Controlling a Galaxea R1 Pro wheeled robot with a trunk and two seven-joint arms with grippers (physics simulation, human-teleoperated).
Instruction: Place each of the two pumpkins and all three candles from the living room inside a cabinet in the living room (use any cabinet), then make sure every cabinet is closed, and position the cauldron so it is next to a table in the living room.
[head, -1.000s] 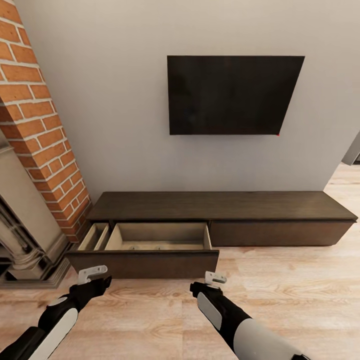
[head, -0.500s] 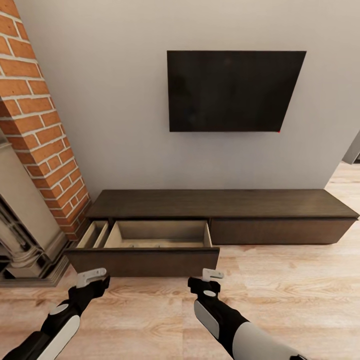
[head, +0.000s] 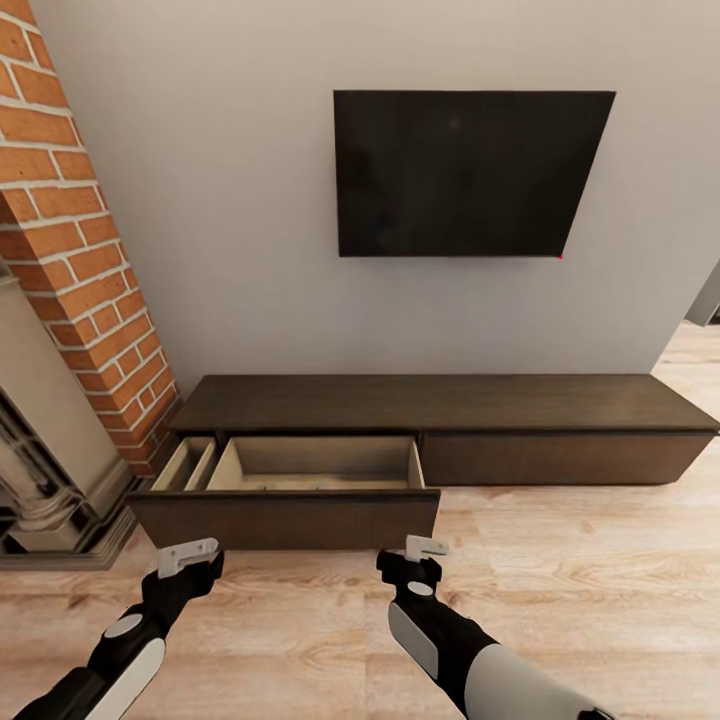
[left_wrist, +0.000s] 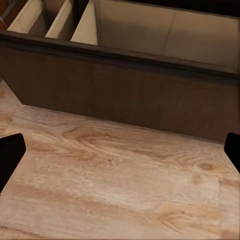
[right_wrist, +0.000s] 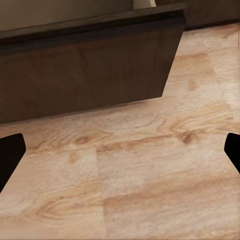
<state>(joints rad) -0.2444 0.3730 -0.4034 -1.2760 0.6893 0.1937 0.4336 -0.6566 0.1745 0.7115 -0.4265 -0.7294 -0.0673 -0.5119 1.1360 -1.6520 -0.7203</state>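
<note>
I'm facing the cabinet (head: 450, 425), low against the wall under a TV (head: 460, 172). Its left drawer (head: 285, 515) stands pulled out over the wood floor (head: 600, 580); pale interior with dividers, contents too small for me to make out. Brick column (head: 75, 240) at left. Left gripper (head: 185, 556) and right gripper (head: 428, 548) both hang just short of the drawer front, apart from it. Wrist views show the fingers (left_wrist: 10, 155) spread wide, nothing between them, on both sides.
</note>
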